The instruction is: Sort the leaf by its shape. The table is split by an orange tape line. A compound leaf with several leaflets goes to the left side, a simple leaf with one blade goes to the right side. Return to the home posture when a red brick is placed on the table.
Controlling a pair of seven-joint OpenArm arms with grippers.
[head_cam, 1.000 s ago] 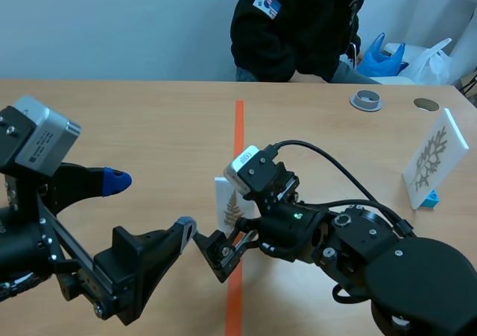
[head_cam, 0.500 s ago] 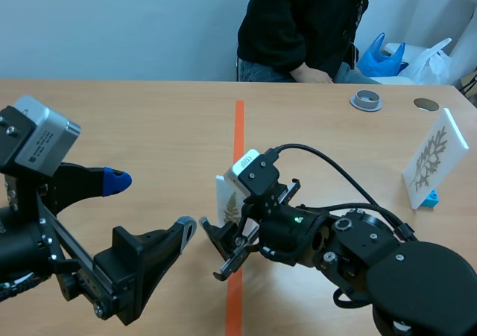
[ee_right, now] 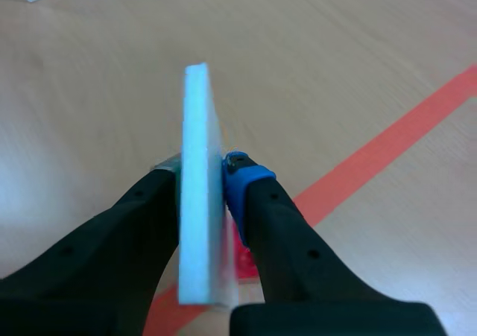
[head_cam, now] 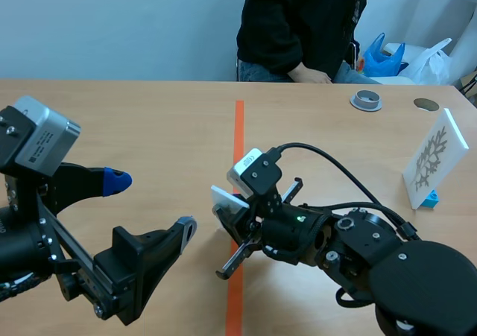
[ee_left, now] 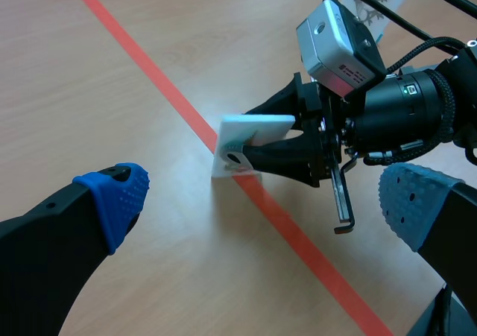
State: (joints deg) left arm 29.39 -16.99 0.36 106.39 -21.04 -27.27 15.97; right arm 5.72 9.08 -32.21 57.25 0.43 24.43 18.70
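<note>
Slip risk: your right gripper (ee_right: pixel 203 172) pinches the leaf card (ee_left: pixel 246 136) near one end, tilted over the tape line (head_cam: pixel 238 127), so a fast swing could twist it loose.

Wooden table (head_cam: pixel 134 120) with a person (head_cam: pixel 298 23) seated at the far edge.
Black top with a small patch near the shoulder; on the far right of the tabletop a grey ring (head_cam: pixel 366 100), and near it a dark round spot (head_cam: pixel 426 104), disc or hole, hard to tell; behind the table a blue bag (head_cam: pixel 380 56) touching a white plastic bag (head_cam: pixel 432 60); pale plain wall (head_cam: pixel 112 23) behind.
</note>
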